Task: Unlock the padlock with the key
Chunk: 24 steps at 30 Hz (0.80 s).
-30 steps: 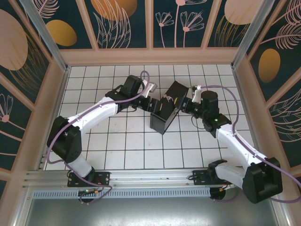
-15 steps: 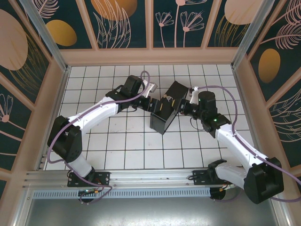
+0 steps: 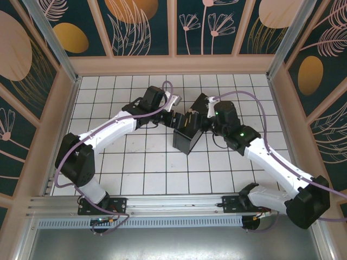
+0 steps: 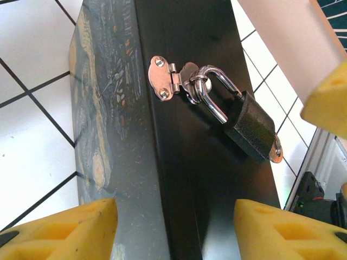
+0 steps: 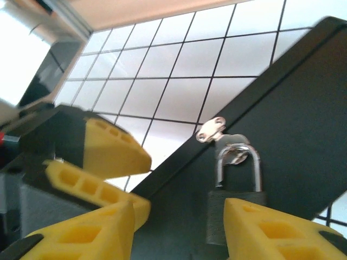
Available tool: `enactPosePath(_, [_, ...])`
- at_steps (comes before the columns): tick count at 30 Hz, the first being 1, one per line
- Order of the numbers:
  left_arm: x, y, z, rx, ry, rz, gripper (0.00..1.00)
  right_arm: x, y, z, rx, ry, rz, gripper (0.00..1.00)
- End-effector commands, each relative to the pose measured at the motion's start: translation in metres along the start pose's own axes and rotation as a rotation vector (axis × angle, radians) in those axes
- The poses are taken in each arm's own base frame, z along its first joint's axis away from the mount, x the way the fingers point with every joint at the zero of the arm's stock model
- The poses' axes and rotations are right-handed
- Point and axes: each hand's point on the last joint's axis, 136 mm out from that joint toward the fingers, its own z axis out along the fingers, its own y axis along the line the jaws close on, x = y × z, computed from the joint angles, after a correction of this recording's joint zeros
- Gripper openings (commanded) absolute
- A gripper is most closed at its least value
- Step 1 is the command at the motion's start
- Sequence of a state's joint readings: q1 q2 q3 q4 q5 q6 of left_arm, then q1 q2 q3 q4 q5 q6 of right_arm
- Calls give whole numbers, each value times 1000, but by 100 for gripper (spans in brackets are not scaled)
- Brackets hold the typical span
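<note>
Currently the padlock (image 4: 252,127) is hung on the dark box (image 3: 187,138), flanked by 2 parted hands.
The box is stood on the tiled surface (image 3: 146,162), and the padlock's shackle is threaded through a silver hasp (image 4: 165,78) on its dark face. The left hand (image 4: 173,227) is held with its 2 yellow fingers apart, the box's corner edge lying between them and the padlock further along, beyond the fingertips; contact with the box cannot be told. The right hand (image 5: 179,233) is likewise spread, nothing being clamped, and the padlock's body is seen in the gap, partly hidden behind 1 finger. A silver tab (image 4: 276,154) is seen at the padlock's lower end; whether it is the key cannot be told.
</note>
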<state>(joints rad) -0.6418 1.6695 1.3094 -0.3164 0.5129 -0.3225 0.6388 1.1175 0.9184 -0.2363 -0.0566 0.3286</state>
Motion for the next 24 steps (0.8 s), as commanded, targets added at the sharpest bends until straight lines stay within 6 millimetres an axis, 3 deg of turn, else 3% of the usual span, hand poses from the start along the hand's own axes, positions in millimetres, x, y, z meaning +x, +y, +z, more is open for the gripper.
enactPosePath(1, [-7,0,1,-17,-4,24,59,-3,-15,-6,166,13,-187,50])
enactPosePath(8, [-6,3,2,-26,-1,13,59,11,-32,4,301,147,-374,51])
enactPosePath(19, [-2,7,5,-30,10,11,58,27,-42,15,354,236,-448,53])
enactPosePath(24, [1,8,5,-29,14,12,57,27,-47,19,395,250,-483,44])
